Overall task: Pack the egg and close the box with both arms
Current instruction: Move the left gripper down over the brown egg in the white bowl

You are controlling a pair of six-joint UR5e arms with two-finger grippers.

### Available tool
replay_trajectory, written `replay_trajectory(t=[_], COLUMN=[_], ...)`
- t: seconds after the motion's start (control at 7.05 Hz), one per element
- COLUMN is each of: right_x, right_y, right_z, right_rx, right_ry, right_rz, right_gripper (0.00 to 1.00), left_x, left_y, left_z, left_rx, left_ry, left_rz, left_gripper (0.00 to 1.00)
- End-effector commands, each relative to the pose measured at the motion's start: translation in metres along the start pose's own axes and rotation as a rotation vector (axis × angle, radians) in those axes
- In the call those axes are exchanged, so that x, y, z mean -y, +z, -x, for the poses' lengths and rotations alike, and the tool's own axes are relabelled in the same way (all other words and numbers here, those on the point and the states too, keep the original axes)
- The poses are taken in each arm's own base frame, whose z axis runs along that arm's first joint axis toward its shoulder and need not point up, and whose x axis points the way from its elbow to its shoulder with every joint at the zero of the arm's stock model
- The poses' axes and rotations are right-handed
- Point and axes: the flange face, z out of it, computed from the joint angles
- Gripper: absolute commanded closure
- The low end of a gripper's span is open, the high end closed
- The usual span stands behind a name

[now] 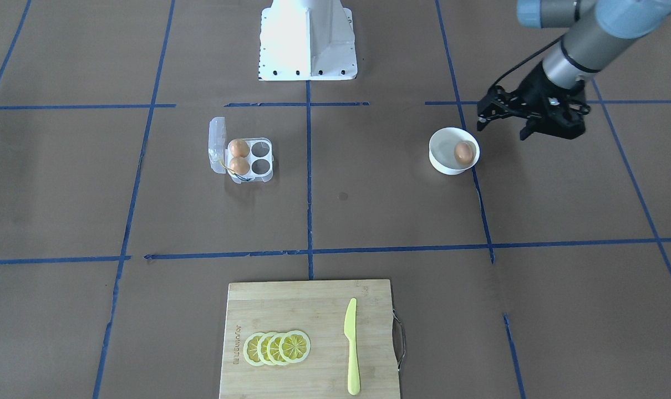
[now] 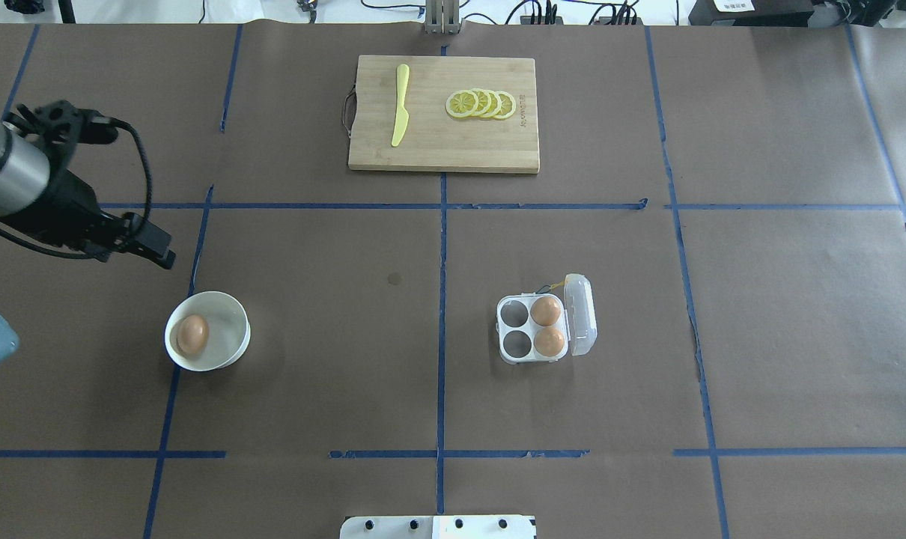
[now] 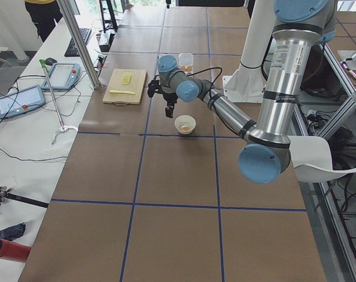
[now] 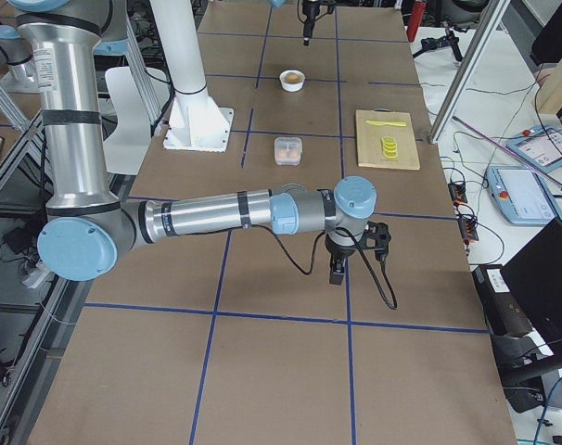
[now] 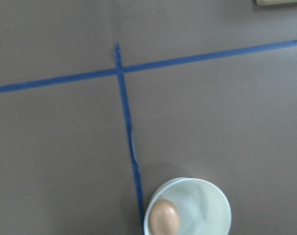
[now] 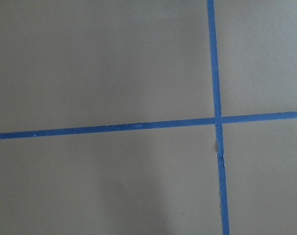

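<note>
I see two eggs (image 2: 546, 311) in box (image 2: 531, 328), lid (image 2: 582, 314) up; third egg (image 2: 192, 335) in bowl (image 2: 232, 329), lower left, not packed. My left end effector (image 1: 502, 131) open, empty; right end effector (image 4: 337, 269), open, empty too.

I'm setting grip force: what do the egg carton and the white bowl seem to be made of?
The box: thin clear plastic, glossy; the table shows through its open lid. The bowl: probably glazed ceramic, possibly plastic; smooth, opaque white, thick rim.

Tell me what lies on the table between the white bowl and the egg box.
Nothing stands there. In the overhead view, only bare brown table cover and one blue tape line run between the bowl and the box.
</note>
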Motion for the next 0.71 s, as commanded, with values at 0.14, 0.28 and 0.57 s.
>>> replay_trajectory(t=[0.14, 0.28, 0.57], right_x=[0.0, 0.0, 0.0], right_y=[0.001, 0.002, 0.002], right_z=[-0.001, -0.002, -0.002], right_rx=[0.0, -0.001, -0.001], right_ry=[0.001, 0.004, 0.005], right_rz=[0.001, 0.003, 0.004], right_gripper=[0.0, 0.0, 0.0], left_x=[-0.038, -0.038, -0.039], left_y=[0.061, 0.069, 0.089], left_z=[-0.045, -0.04, -0.036], left_rx=[0.119, 0.138, 0.194], left_ry=[-0.065, -0.07, -0.066], left_rz=[-0.035, -0.028, -0.043], left_gripper=[0.13, 0.13, 0.15])
